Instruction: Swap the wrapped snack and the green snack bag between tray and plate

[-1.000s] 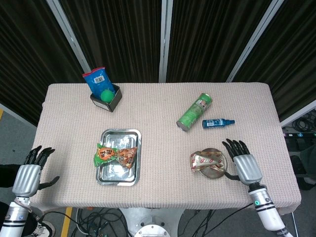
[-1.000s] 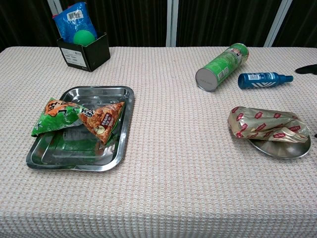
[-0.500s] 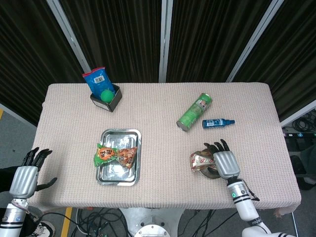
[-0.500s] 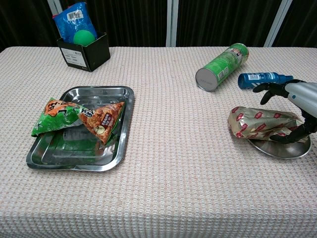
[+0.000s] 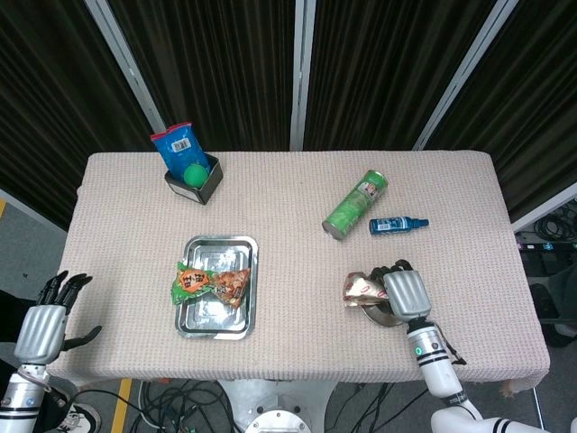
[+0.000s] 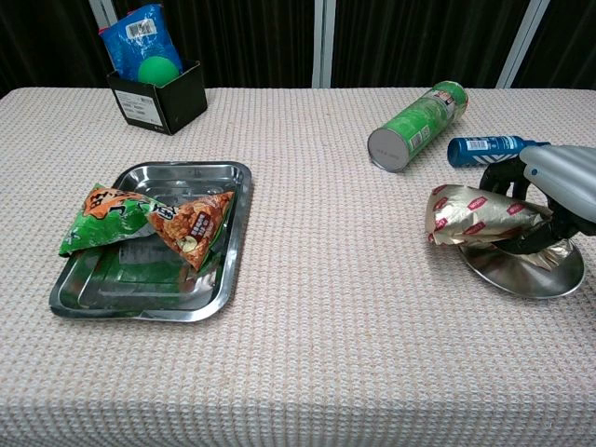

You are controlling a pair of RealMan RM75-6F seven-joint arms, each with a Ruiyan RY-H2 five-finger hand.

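Right robot hand (image 6: 549, 191) has been closed around the gold-and-red foil-wrapped snack (image 6: 470, 216), still on the round steel plate (image 6: 526, 270); swap begun.

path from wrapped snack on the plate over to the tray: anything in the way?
Nothing visible. The right hand grips the wrapped snack on the plate; bare tablecloth lies between it and the tray. The green snack bag still occupies the tray.
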